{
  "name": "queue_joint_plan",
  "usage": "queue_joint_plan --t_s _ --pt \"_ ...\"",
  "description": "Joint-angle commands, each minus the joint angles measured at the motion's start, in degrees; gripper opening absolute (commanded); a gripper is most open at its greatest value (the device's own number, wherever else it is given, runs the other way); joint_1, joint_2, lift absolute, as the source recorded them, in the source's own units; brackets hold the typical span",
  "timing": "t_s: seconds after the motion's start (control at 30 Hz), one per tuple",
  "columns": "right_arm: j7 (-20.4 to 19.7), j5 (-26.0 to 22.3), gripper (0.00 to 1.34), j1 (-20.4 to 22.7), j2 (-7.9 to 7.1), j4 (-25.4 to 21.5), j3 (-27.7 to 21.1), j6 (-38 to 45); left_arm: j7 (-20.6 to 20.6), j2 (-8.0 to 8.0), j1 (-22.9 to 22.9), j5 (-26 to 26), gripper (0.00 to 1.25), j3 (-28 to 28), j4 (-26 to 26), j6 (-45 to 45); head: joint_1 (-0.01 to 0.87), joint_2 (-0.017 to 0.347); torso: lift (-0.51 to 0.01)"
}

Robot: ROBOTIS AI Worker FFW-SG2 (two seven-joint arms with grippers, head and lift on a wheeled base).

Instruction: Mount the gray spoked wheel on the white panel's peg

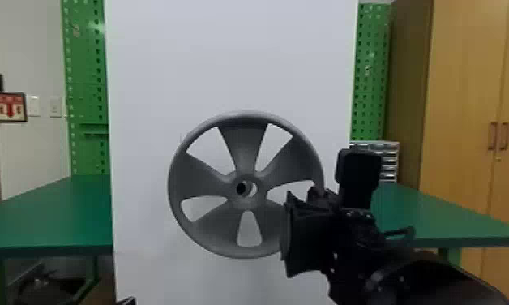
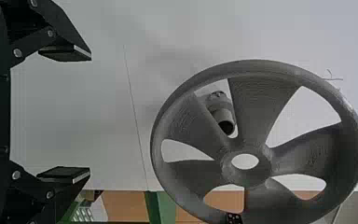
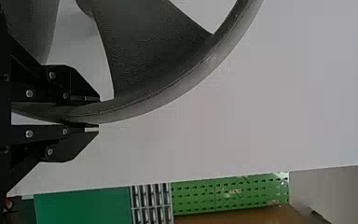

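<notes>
In the head view, my right gripper [image 1: 306,227] is at the lower right rim of the gray spoked wheel [image 1: 203,174], which stands upright before the white panel [image 1: 233,61]. Through the hub hole the hollow end of the peg [image 1: 241,188] shows, left of the hole's middle. The right wrist view has my right gripper [image 3: 98,113] shut on the wheel's rim [image 3: 168,95]. From the left wrist, the peg [image 2: 223,115] is seen behind the wheel [image 2: 265,107] through a gap between spokes, apart from the hub. My left gripper [image 2: 84,113] is open, nothing between its fingers.
Green tables [image 1: 51,215] flank the panel on both sides. Behind stand green pegboards [image 1: 85,61], a small drawer unit [image 1: 388,162] and a wooden cabinet [image 1: 460,101] at the right.
</notes>
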Motion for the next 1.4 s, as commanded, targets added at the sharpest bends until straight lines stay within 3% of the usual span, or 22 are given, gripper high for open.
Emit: queue_joint_plan --t_s 0.0,0.6,1.37 --pt "0.2 -1.0 0.03 -0.8 0.06 1.5 -0.3 -0.7 0.0 0.02 -0.1 0.1 0.86 -0.1 0.1 -0.1 0.123 -0.008 -0.405" --pt "3.1 -2.2 0.03 -3.2 -0.29 7.0 -1.7 -2.8 0.0 0.02 -0.1 0.2 0.86 -0.2 0.2 -0.1 0.123 -0.008 -0.405" --pt "3.1 -2.9 0.03 -6.1 -0.02 12.6 -0.6 -4.9 0.0 0.2 -0.4 0.2 0.86 -0.6 0.4 -0.1 0.123 -0.008 -0.405"
